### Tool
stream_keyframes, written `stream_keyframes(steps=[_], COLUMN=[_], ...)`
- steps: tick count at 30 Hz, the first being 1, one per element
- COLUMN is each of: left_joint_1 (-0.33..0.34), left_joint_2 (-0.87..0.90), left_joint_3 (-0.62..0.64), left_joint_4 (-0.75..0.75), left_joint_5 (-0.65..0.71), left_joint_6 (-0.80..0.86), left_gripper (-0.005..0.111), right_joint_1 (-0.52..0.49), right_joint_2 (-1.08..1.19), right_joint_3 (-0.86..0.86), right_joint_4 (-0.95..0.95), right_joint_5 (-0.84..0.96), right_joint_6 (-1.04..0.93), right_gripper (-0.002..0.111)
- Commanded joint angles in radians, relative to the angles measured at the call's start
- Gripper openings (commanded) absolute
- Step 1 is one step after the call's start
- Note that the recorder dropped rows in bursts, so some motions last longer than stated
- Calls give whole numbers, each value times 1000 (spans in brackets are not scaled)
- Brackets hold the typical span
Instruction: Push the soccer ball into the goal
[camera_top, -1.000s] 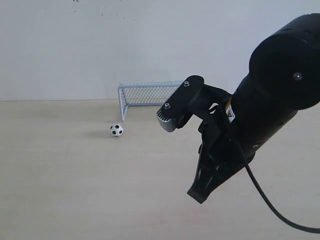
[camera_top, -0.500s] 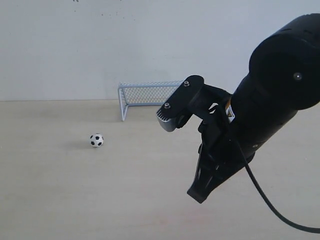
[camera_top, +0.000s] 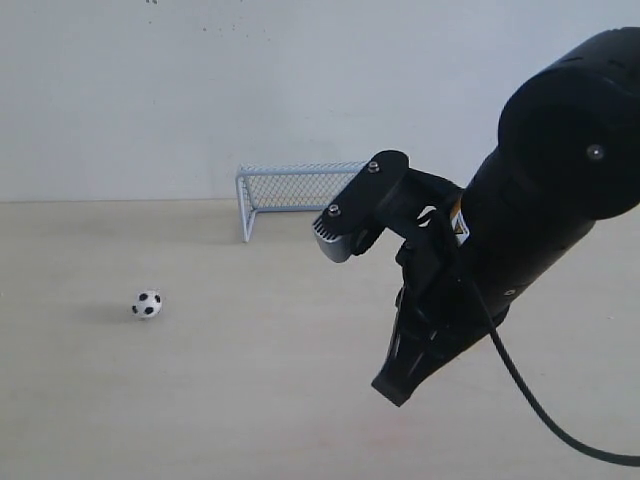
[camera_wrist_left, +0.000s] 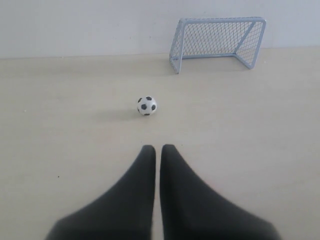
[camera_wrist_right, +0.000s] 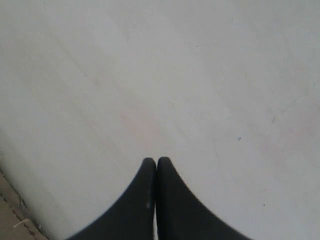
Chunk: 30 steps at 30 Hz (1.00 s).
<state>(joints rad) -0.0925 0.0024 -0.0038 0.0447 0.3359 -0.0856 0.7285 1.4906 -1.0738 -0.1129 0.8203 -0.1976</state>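
Note:
The soccer ball (camera_top: 147, 304), tiny and white with black patches, lies on the pale table well left of and nearer than the goal (camera_top: 300, 190), a pale blue frame with mesh by the back wall. In the left wrist view the ball (camera_wrist_left: 146, 105) sits a short way beyond my left gripper (camera_wrist_left: 157, 147). That gripper is shut and empty, and the goal (camera_wrist_left: 217, 42) stands farther off to one side. My right gripper (camera_wrist_right: 156, 160) is shut over bare table. It hangs at the right of the exterior view (camera_top: 395, 385), far from the ball.
The right arm's black body (camera_top: 540, 200) fills the right side of the exterior view and hides the goal's right end. A white wall (camera_top: 200, 90) backs the table. A cable (camera_top: 540, 410) trails from the arm.
The ball has rolled left and toward the camera, away from the goal's mouth. The right arm has barely moved.

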Motion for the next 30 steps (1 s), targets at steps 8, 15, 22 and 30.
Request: stream_keyframes(steps=[8,15,22,30], left_joint_1=[4,4,4,4], left_joint_2=[-2,-2,-2,-2], left_joint_3=[4,4,4,4], left_joint_4=[-3,-3,-3,-3], left_joint_5=[-7,-7,-7,-7], left_joint_6=[2,2,2,2], left_gripper=[4,4,4,4], right_joint_1=[-3,-145,-412,-593], right_joint_2=[-202,-429,-772,-1214], right_joint_3=[381,637,858,1063], right_joint_4=[8,26,26,26], right_joint_5=[-773,-987,-988,-1013], right_joint_6=[103,292,495,498], right_gripper=[0,0,0,0])
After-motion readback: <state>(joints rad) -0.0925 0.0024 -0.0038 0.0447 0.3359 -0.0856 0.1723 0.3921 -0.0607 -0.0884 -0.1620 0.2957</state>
